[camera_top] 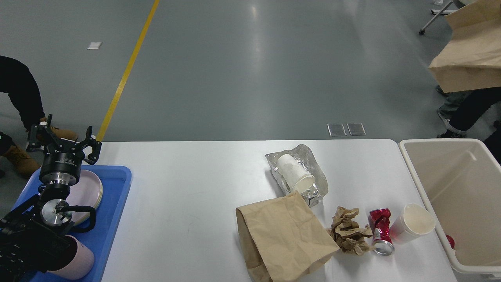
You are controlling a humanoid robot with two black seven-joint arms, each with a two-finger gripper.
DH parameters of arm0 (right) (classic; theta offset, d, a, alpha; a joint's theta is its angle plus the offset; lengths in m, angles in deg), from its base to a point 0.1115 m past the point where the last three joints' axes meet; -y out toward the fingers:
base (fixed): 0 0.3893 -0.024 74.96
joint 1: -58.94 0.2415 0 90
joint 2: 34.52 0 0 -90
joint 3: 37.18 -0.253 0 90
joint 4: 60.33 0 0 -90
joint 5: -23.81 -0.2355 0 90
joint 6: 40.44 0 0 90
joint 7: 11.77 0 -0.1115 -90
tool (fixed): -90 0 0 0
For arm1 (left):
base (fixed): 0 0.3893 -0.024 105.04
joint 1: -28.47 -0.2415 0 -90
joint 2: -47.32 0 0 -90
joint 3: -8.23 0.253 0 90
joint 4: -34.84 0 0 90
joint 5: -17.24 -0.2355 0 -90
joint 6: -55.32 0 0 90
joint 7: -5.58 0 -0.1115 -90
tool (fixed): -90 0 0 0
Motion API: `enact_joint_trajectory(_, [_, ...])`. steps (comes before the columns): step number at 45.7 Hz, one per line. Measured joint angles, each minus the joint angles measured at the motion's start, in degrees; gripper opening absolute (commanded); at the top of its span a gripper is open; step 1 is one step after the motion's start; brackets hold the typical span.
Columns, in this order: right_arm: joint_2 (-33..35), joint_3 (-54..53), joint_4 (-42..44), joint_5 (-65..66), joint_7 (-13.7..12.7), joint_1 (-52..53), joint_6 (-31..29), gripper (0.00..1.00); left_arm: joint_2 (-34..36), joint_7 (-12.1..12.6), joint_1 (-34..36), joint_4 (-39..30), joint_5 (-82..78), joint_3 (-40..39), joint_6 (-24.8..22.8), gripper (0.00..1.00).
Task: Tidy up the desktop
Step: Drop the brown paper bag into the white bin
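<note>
While our left gripper (62,137) hangs spread and empty over the blue tray (117,203) at the left, the desktop (188,203) keeps litter on its right; we should reach the crumpled paper (349,231) first.

Blue tray (117,203) with pink plate (88,192), beige bin (426,184), brown paper bag (283,235), crushed red can (380,229).

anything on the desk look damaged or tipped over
Yes. The red can is crushed and lies on its side on the desktop, beside crumpled brown paper. A white paper cup lies tipped on crinkled foil.
</note>
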Motion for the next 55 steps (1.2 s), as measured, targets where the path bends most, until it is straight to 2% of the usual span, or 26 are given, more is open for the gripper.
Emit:
enact_joint_trajectory(9, [6.3, 4.8, 0.9, 2.4, -0.1, -3.9, 0.0, 0.0, 0.0, 0.0, 0.0, 0.0, 0.0, 0.0, 0.0, 0.96])
enact_joint_trajectory(18, [16.4, 7.5, 2.8, 1.7, -0.1, -17.2, 0.5, 0.0, 0.0, 0.0, 0.0, 0.0, 0.0, 0.0, 0.0, 0.96])
enact_joint_trajectory(22, [19.3, 6.3, 4.5, 1.5, -0.1, -25.1, 5.7, 0.0, 0.0, 0.0, 0.0, -0.1, 0.0, 0.0, 0.0, 0.96])
enact_joint_trajectory(25, [20.3, 3.7, 5.8, 1.4, -0.1, -32.0, 12.1, 0.0, 0.0, 0.0, 0.0, 0.0, 0.0, 0.0, 0.0, 0.96])
enact_joint_trajectory(31, [20.4, -4.5, 8.2, 1.4, 0.0, -47.9, 24.6, 0.0, 0.0, 0.0, 0.0, 0.0, 0.0, 0.0, 0.0, 0.96])
enact_joint_trajectory(35, [19.4, -10.1, 10.4, 1.4, -0.1, -55.7, 29.1, 0.0, 0.0, 0.0, 0.0, 0.0, 0.0, 0.0, 0.0, 0.96])
enact_joint_trajectory(44, [13.1, -15.5, 18.2, 1.4, -0.1, -67.4, 32.5, 0.0, 0.0, 0.0, 0.0, 0.0, 0.0, 0.0, 0.0, 0.96])
enact_joint_trajectory(55, [8.8, -19.5, 19.6, 1.4, -1.6, -73.1, 34.1, 0.0, 0.0, 0.0, 0.0, 0.0, 0.0, 0.0, 0.0, 0.96])
